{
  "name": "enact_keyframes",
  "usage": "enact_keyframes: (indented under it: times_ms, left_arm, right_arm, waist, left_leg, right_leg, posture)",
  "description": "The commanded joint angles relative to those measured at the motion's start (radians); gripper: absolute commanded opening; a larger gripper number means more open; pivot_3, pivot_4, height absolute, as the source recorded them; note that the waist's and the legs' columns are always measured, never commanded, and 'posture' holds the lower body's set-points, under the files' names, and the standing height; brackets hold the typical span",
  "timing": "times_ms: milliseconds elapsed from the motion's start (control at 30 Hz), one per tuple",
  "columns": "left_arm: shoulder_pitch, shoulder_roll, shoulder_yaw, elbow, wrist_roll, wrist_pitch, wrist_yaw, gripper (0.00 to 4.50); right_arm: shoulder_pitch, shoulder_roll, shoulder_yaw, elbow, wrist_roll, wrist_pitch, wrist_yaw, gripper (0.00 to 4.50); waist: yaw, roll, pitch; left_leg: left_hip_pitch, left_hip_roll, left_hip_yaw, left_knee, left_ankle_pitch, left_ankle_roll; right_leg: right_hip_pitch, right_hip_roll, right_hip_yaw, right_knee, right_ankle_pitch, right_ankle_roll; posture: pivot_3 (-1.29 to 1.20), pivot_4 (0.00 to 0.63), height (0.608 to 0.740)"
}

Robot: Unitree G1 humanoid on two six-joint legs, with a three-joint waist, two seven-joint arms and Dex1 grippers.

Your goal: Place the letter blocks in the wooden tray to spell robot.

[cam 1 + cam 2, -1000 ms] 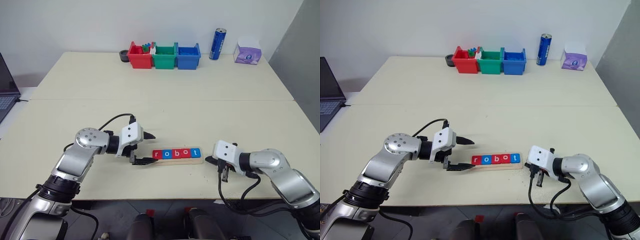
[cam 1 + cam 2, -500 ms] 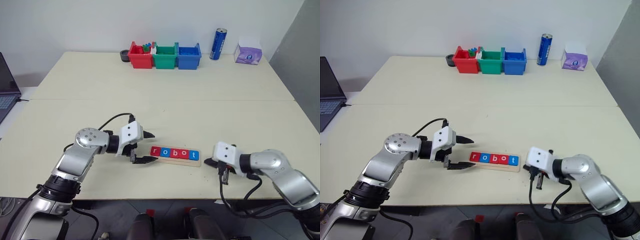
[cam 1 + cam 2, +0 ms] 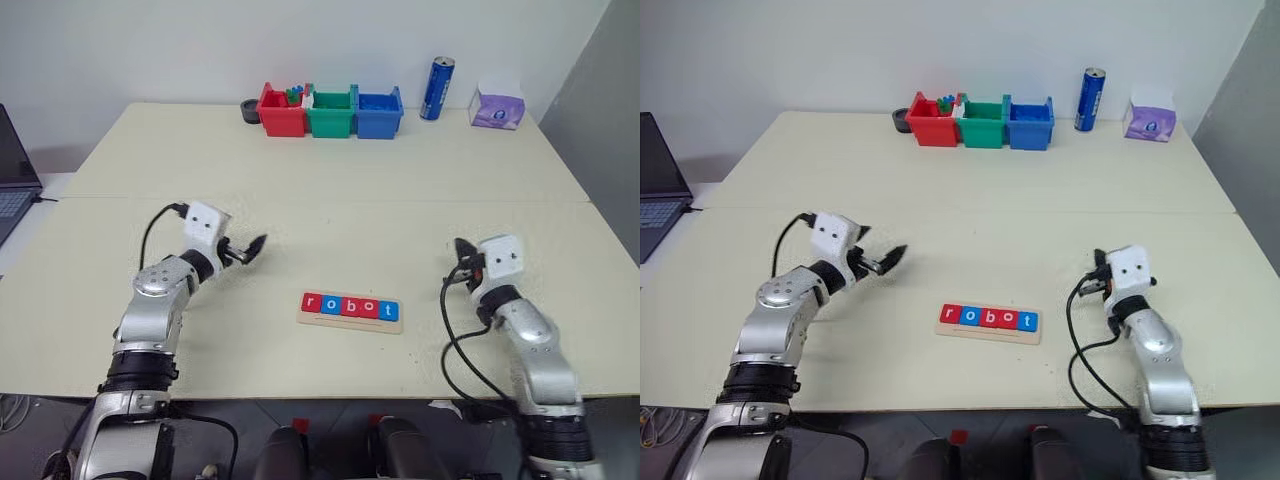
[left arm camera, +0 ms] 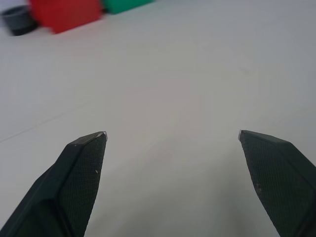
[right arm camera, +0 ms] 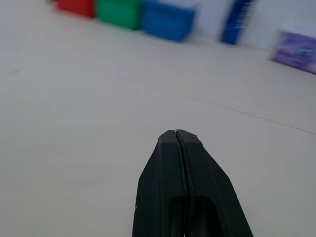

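Five letter blocks (image 3: 350, 306), red, blue, red, red, blue, lie flat and touching in a row, spelling robot, inside the pale wooden tray (image 3: 349, 321), which lies near the worktop's front edge, about mid-width

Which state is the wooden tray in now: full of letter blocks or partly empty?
Full. The wooden tray holds five letter blocks in a row, reading r, o, b, o, t, with no gap.

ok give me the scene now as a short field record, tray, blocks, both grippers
wooden tray: flat on the table, near the front edge, between the arms
letter blocks: five in the tray, reading r o b o t
left gripper: jaws open, empty, apart from the tray
right gripper: jaws shut, empty, apart from the tray
task: looks complete
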Motion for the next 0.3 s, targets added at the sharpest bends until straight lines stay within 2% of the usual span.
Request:
enact_keyframes:
  times_ms: [33, 300]
  left_arm:
    - [0.014, -0.013, 0.041, -0.005, 0.017, -0.07, 0.075, 4.5]
    - [0.049, -0.035, 0.059, -0.029, 0.006, -0.082, 0.126, 4.5]
  right_arm:
    - [0.008, 0.039, -0.042, 0.037, -0.017, -0.115, -0.106, 0.03]
    - [-0.019, 0.046, -0.091, 0.113, 0.014, -0.144, -0.153, 0.03]
  waist:
    - [0.0, 0.0, 0.0]
    - [-0.002, 0.0, 0.0]
  left_leg:
    - [0.0, 0.0, 0.0, 0.0, 0.0, 0.0]
    - [0.001, -0.001, 0.001, 0.0, 0.0, 0.0]
  right_leg:
    - [0.0, 0.0, 0.0, 0.0, 0.0, 0.0]
    - [0.0, 0.0, 0.0, 0.001, 0.0, 0.0]
  posture:
    - [0.0, 0.15, 0.74]
    - [0.0, 0.15, 0.74]
